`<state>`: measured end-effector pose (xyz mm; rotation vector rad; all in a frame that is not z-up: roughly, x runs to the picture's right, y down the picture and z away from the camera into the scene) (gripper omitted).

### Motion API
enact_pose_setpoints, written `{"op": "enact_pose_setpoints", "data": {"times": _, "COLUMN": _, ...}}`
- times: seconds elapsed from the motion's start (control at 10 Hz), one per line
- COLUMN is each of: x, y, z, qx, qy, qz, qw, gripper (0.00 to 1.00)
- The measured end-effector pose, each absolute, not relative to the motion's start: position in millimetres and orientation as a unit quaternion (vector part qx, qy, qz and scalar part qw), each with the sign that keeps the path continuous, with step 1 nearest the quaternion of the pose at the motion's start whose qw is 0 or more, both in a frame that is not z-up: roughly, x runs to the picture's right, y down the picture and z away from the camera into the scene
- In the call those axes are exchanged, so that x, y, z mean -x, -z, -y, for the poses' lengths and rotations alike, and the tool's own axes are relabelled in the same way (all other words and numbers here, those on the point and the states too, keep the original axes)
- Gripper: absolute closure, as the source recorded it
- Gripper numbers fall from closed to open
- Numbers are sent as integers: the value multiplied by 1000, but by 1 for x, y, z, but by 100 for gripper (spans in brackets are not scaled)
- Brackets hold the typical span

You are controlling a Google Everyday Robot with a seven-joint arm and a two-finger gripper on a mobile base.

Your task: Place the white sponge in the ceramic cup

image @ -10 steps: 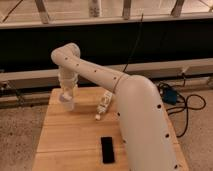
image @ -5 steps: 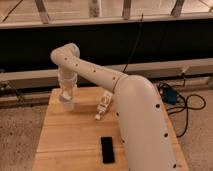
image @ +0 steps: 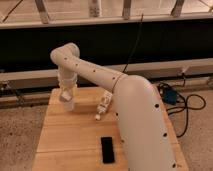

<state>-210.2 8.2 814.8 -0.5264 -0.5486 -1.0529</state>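
Observation:
My white arm reaches across the wooden table [image: 75, 135] to its far left corner. The gripper [image: 66, 94] points straight down, directly over the ceramic cup [image: 68, 104], a small white cylinder standing upright on the table, and its tip sits at the cup's rim. I cannot make out the white sponge as separate from the gripper tip and the cup; it is hidden there or blends in with them.
A long slender white object [image: 102, 106] lies near the table's middle, right of the cup. A flat black rectangular object [image: 107, 149] lies near the front edge. My arm's bulky body covers the table's right side. Cables and a blue device [image: 170, 95] lie on the floor at right.

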Motion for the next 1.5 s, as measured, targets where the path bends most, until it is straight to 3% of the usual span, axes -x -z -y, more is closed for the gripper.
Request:
{"op": "enact_pose_setpoints", "data": {"times": 0.2, "x": 211, "y": -815, "z": -8, "qx": 245, "qy": 491, "qz": 256, "qw": 796, "gripper": 56}}
{"op": "enact_pose_setpoints", "data": {"times": 0.6, "x": 211, "y": -817, "z": -8, "qx": 246, "qy": 492, "qz": 256, "qw": 795, "gripper": 43}}
{"op": "enact_pose_setpoints", "data": {"times": 1.3, "x": 210, "y": -818, "z": -8, "qx": 248, "qy": 493, "qz": 257, "qw": 794, "gripper": 49}}
{"op": "enact_pose_setpoints", "data": {"times": 1.5, "x": 210, "y": -818, "z": -8, "qx": 249, "qy": 492, "qz": 256, "qw": 794, "gripper": 37}}
